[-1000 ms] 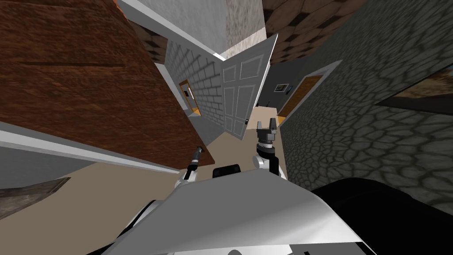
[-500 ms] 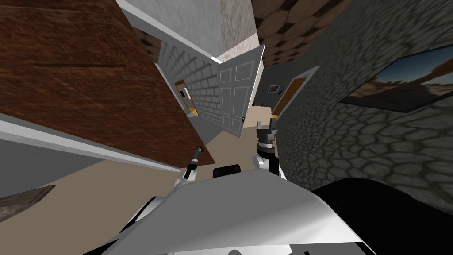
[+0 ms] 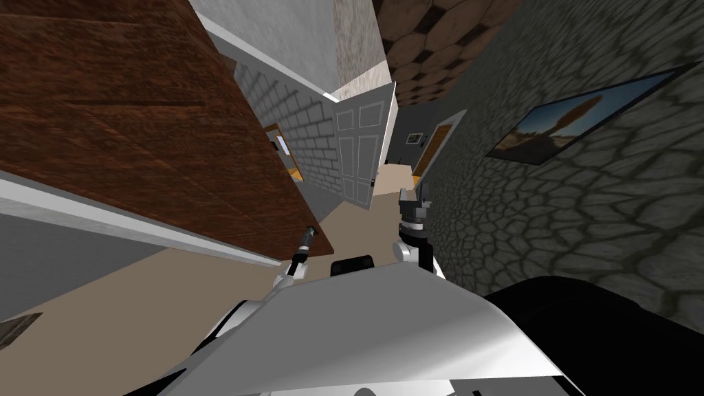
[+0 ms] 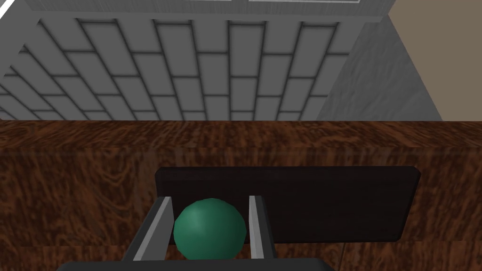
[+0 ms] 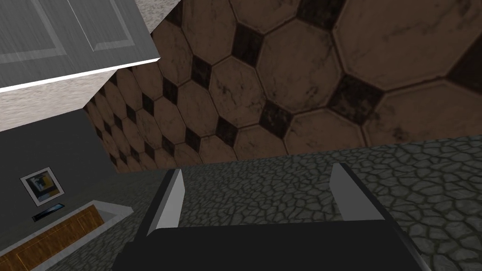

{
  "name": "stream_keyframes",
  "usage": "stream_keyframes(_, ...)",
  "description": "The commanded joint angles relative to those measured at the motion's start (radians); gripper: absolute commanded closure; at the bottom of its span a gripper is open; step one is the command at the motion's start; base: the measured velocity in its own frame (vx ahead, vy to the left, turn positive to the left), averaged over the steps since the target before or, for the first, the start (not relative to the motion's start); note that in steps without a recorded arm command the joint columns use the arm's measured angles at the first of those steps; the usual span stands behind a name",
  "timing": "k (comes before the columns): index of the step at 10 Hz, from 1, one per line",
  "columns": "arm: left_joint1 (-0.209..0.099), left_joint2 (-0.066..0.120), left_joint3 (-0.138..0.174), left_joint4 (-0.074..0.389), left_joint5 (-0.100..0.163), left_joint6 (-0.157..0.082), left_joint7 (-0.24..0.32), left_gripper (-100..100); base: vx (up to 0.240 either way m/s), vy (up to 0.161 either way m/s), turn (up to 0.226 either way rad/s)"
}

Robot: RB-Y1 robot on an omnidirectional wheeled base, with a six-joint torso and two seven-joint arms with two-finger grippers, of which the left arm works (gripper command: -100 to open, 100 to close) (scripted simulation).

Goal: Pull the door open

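Note:
A brown wooden door stands swung out on my left, its free edge near my chest. In the left wrist view a round green knob sits on a dark plate fixed to that door. My left gripper is shut on the knob, one finger pressing each side. In the head view the left gripper meets the door's lower corner. My right gripper is held up ahead of my chest, close to the stone wall. Its fingers stand apart with nothing between them.
A grey panelled door hangs ajar ahead in the corridor, beside a grey brick wall. A dark stone wall with a framed landscape picture runs along my right. Beige floor lies between them.
The whole head view has swung: the corridor and grey door slid left and the wall picture came further into sight. That is my own turning. Both grippers keep their hold and pose.

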Motion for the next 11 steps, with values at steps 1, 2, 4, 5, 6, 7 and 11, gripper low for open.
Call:
stream_keyframes(1,-0.003,-0.004,-0.004,-0.006,-0.006,0.003,0.002,100,-0.133,0.108,-0.087)
stream_keyframes(2,-0.007,-0.005,-0.004,-0.001,-0.007,0.002,0.003,100,-0.167,0.107,-0.108)
stream_keyframes(4,-0.004,-0.006,-0.005,-0.010,-0.008,0.008,0.002,100,-0.089,0.069,-0.053)
stream_keyframes(5,-0.003,-0.007,0.000,-0.004,-0.011,0.007,0.004,100,-0.148,0.015,-0.201)
stream_keyframes(6,-0.004,-0.007,0.002,-0.002,-0.012,0.006,0.005,100,-0.189,0.029,-0.166)
stream_keyframes(7,-0.004,-0.006,0.008,0.001,-0.013,0.004,0.006,100,-0.196,0.052,-0.161)
stream_keyframes(11,-0.007,-0.001,0.036,0.020,-0.021,-0.006,0.012,100,-0.206,0.106,-0.248)
